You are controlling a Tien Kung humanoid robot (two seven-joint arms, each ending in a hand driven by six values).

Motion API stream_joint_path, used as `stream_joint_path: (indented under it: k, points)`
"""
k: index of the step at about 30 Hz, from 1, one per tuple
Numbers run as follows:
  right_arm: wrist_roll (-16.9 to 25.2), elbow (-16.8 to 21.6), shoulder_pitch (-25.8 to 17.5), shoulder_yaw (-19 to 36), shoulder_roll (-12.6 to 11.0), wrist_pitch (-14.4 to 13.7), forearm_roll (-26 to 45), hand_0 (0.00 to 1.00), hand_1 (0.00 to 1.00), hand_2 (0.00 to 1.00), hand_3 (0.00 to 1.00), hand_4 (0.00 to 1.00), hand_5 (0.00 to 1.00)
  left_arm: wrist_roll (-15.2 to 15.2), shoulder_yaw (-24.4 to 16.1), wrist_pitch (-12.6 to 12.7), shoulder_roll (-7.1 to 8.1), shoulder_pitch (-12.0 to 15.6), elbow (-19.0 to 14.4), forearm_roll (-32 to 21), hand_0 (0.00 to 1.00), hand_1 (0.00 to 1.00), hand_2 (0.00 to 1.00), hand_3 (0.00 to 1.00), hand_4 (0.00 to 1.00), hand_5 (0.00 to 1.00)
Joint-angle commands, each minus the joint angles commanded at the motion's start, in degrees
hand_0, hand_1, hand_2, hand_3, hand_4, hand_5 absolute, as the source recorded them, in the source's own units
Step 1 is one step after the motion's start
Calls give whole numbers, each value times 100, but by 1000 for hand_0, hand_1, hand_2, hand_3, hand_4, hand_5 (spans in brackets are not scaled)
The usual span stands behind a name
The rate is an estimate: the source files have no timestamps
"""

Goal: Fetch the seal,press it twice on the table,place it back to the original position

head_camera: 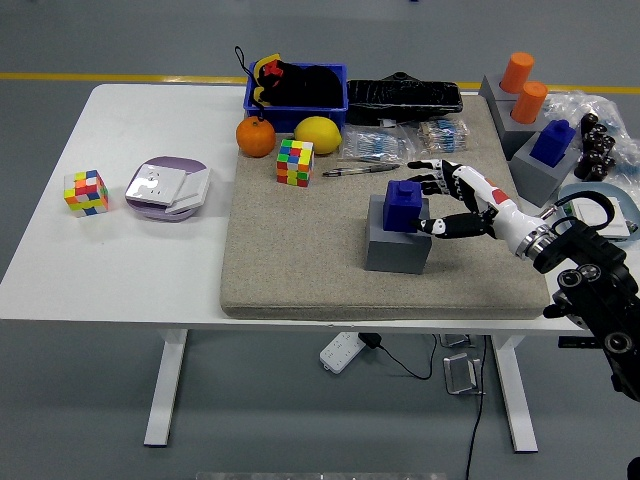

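Observation:
A blue seal (404,204) with a small knob on top stands upright in a grey block holder (398,244) near the middle of the beige mat (300,270). My right hand (432,204) comes in from the right at the seal's height. Its fingers (432,178) are spread behind the seal and its thumb (436,227) lies close to the seal's near right side. The fingers are not closed around the seal. My left arm is out of view.
A second blue seal (553,141) on a grey block and two orange seals (523,87) stand at the right. On the mat's far side are a pen (358,170), a colour cube (295,162), an orange (255,137), a lemon (318,135) and a blue bin (297,88). Another cube (86,192) and a purple-rimmed plate (167,188) sit at the left.

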Motion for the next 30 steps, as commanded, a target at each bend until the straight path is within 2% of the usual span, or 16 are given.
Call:
stream_joint_path:
  k: [16,17,22,23,28,29,30]
  points:
    - [2,-17,-29,-97,-3,6,118,710,632,645,759,828,2,-3,-23,-11,-33,18,10,-3,815,817,787,837,799,407]
    - [5,-18,-27,-108,-1,-3,124,650,564,619,724,802,2,-4,-28,-12,-37,16,11,-5,815,817,787,836,798,407]
    - [23,-11,-21,-118,1,-52,128,650,564,619,724,802,2,-1,-20,-16,-46,14,16,-14,815,817,787,836,798,407]
    - [23,-10,-19,-118,-2,-57,127,584,500,519,626,770,2,-1,-18,-17,-45,14,16,-14,815,817,787,836,799,407]
    - [40,4,-15,-116,-13,-93,117,584,500,519,626,770,2,-4,-30,-21,-48,12,16,-13,815,817,787,836,799,407]
    - [48,9,-16,-114,-13,-106,118,545,448,449,523,727,2,-3,-31,-21,-49,12,16,-12,816,817,788,837,799,407]
    - [56,15,-16,-110,-12,-118,118,545,448,449,523,727,2,-4,-33,-21,-50,13,16,-12,816,817,788,837,799,407]
